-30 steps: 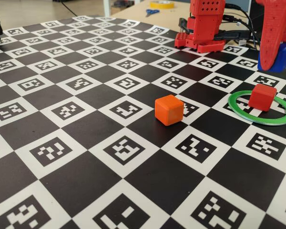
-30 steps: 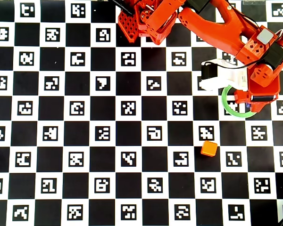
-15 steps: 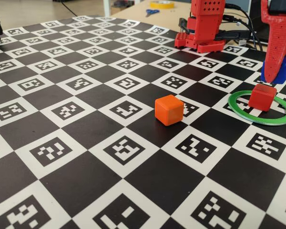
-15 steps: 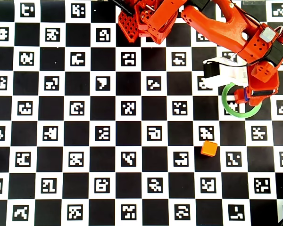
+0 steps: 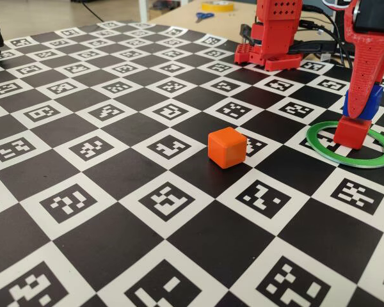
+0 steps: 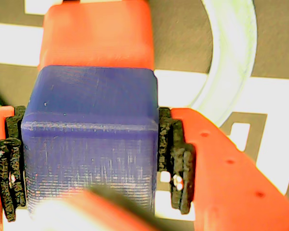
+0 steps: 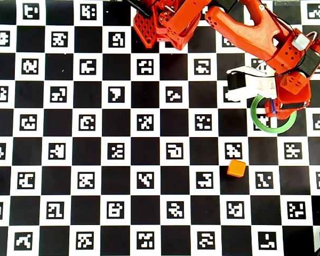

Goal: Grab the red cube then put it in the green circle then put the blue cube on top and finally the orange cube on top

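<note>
The tool (image 6: 91,159) is clamped on the blue cube (image 5: 363,103), its black pads (image 6: 173,154) tight against both sides. It holds that cube on, or just above, the red cube (image 5: 352,132), which sits inside the green ring (image 5: 351,144) near the desk's (image 5: 83,217) right edge in the fixed view.

The likely failure is a skewed stack. In the wrist view the blue cube looks slightly offset from the red, so a release could leave it overhanging, or an opening finger could drag it off.

The orange cube (image 5: 227,147) waits alone toward the desk's middle. The desk is a slick black-and-white marker checkerboard. Scissors (image 5: 203,16) and a tape roll (image 5: 217,6) lie beyond its far edge.
</note>
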### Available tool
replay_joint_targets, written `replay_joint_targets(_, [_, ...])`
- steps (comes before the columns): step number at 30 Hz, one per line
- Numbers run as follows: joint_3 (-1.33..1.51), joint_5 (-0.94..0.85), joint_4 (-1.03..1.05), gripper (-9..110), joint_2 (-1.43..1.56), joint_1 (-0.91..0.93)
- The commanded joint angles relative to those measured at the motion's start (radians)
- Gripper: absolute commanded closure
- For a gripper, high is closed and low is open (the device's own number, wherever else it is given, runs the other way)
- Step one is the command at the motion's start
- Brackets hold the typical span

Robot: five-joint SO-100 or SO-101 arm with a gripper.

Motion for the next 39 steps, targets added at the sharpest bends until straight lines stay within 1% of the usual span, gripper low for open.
replay_joint_targets(1, [-0.005, -0.008, -0.014, 101, 0.023, -0.011])
replay_joint_targets(9, [0.006, -0.003, -0.026, 100, 0.023, -0.011])
replay_joint_targets(13, [0.011, -0.002, -0.028, 92, 0.029, -0.012])
replay_joint_targets(17, [0.014, 0.006, -0.025, 79, 0.034, -0.017])
replay_joint_targets(19, [0.017, 0.005, -0.025, 79, 0.035, -0.02])
replay_joint_targets(22, [0.021, 0.014, -0.021, 74, 0.038, -0.025])
replay_joint_targets(26, [0.029, 0.046, -0.02, 67, 0.046, -0.023])
replay_joint_targets(30, [0.031, 0.048, -0.014, 62, 0.054, -0.015])
replay_joint_targets(34, [0.018, 0.04, 0.006, 53, 0.064, -0.015])
replay_joint_targets(39, [-0.003, 0.023, 0.049, 52, 0.08, -0.009])
